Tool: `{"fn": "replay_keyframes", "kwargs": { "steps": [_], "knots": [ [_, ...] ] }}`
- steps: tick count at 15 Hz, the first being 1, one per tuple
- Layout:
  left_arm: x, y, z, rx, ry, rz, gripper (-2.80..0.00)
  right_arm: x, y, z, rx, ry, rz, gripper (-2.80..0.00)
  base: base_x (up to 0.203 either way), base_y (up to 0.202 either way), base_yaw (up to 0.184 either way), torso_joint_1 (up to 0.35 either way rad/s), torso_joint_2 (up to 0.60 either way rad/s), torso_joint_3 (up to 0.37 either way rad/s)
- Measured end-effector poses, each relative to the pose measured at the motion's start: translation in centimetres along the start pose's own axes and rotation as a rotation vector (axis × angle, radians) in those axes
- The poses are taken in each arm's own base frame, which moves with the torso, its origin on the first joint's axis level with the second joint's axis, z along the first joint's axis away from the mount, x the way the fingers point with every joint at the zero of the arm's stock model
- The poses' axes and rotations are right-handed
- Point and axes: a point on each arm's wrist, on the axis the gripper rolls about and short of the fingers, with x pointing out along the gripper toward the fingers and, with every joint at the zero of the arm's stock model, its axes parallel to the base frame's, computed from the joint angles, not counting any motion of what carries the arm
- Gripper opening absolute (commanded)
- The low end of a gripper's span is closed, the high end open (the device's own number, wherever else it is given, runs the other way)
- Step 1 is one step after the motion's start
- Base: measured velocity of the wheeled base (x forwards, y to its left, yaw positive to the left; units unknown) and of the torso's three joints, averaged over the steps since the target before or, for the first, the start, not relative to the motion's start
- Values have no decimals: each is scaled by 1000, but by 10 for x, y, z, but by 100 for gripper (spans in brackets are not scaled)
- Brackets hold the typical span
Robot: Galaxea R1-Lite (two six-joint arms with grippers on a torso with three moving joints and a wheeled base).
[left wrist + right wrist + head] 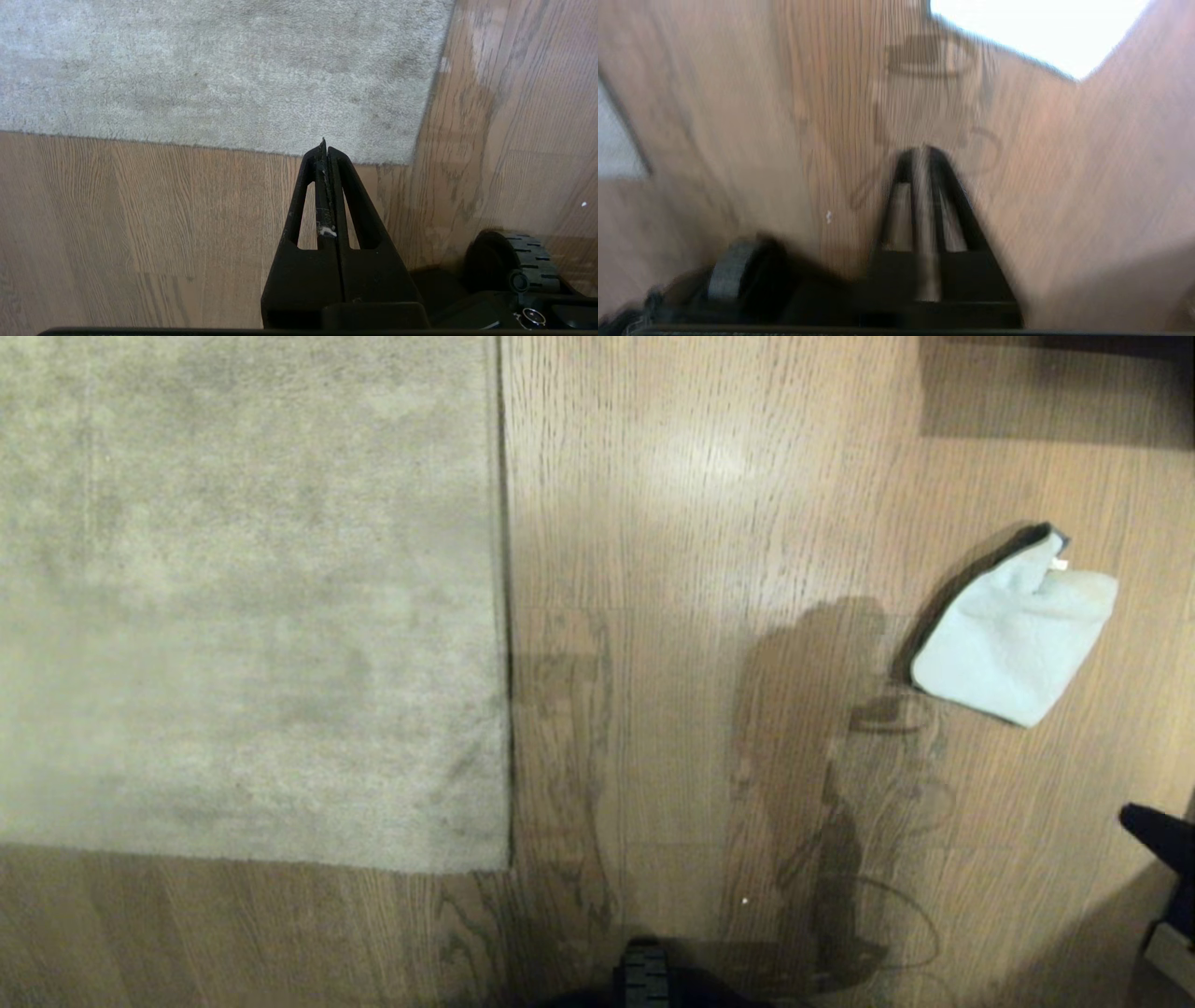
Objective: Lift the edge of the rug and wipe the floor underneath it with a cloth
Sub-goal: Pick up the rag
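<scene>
A: What does the head view show?
B: The rug edge lies flat on the floor. The cloth lies well apart, on the right.

A: And the left wrist view?
B: The left gripper hangs over the floor near the rug corner, fingers pressed together, empty.

A: The right wrist view?
B: The right gripper is blurred above the floor; fingers show a narrow gap, holding nothing.

Head camera looked straight down on the light brown oak-grain wooden floor; both wrist cameras, lower, shared it.
</scene>
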Motion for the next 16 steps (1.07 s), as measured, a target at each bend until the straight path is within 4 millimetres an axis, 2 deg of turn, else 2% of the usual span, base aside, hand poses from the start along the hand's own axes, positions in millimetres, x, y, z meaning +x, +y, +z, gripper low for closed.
{"fn": "replay_keyframes", "kwargs": {
  "steps": [3, 7, 11, 16],
  "knots": [
    [0, 0, 0, 0, 0, 0, -280, 41, -2, 16, 16, -78, 19, 0, 0, 0, 0, 0, 0, 0],
    [0, 0, 0, 0, 0, 0, -280, 65, -6, 12, 31, -41, 17, 0, 0, 0, 0, 0, 0, 0],
    [0, 0, 0, 1, 0, 0, -280, 86, -20, 16, 44, -46, -48, 0, 0, 0, 0, 0, 0, 0],
    [0, 0, 0, 0, 0, 0, -280, 136, -41, 23, 39, -144, -102, 0, 0, 0, 0, 0, 0, 0]
  ]
}}
